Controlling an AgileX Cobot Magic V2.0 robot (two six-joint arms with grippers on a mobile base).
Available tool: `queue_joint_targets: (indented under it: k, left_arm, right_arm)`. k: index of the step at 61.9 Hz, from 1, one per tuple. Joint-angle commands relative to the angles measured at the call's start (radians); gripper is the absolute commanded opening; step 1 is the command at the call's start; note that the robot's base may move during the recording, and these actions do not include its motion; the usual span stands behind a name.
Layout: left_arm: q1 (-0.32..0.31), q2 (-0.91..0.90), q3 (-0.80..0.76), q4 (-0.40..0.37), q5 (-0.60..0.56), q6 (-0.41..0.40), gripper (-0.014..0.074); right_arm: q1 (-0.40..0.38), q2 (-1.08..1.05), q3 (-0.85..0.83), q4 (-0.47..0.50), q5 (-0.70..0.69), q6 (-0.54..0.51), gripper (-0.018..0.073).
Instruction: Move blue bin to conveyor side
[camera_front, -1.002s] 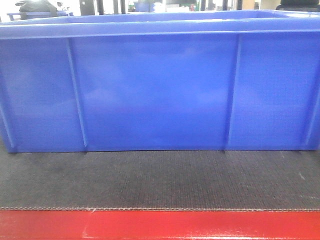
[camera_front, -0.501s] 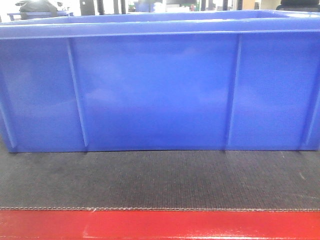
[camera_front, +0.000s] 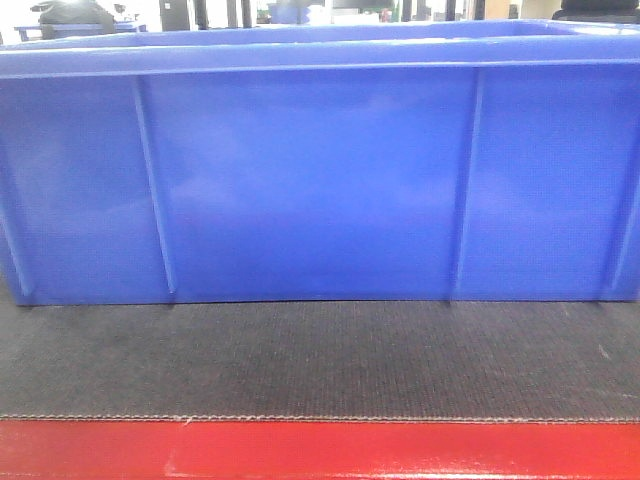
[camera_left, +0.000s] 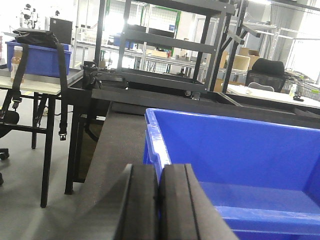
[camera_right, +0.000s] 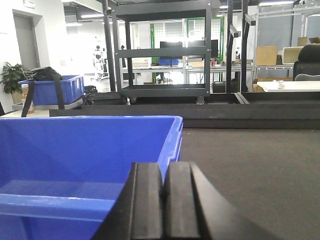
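Front-facing view: we see the blue bin (camera_front: 320, 180) sitting upright on the conveyor (camera_front: 320, 360), its long wall just behind the red strip (camera_front: 320, 450); left wrist shows our left gripper (camera_left: 160, 200) with pads closed on the bin's left rim, the rim's wall between them; right gripper (camera_right: 162, 205) likewise closed tight on the right rim.

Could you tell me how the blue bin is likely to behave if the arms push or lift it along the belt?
The blue bin looks like rigid ribbed plastic, so it should probably stay stiff. Its visible interior appears empty, so it is likely light for its size. Sitting flat and wide on the textured conveyor, it seems unlikely to tip, though the glossy walls may be slippery.
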Motion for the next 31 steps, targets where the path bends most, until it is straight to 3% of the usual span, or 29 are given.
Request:
queue_joint_targets:
  k: [1,16,31]
  left_arm:
    - [0.004,-0.004,0.003,-0.004,-0.021,-0.007,-0.001]
    - [0.004,-0.004,0.003,-0.004,-0.021,-0.007,-0.001]
    - [0.004,-0.004,0.003,-0.004,-0.021,-0.007,-0.001]
  right_arm:
    - [-0.004,-0.003,0.003,-0.003,-0.024,-0.007,-0.0081]
    - [-0.011,-0.006,0.025,-0.003,-0.039,-0.007,-0.0081]
    - [-0.106,-0.128,0.105,0.004,-0.032,-0.011,-0.0081]
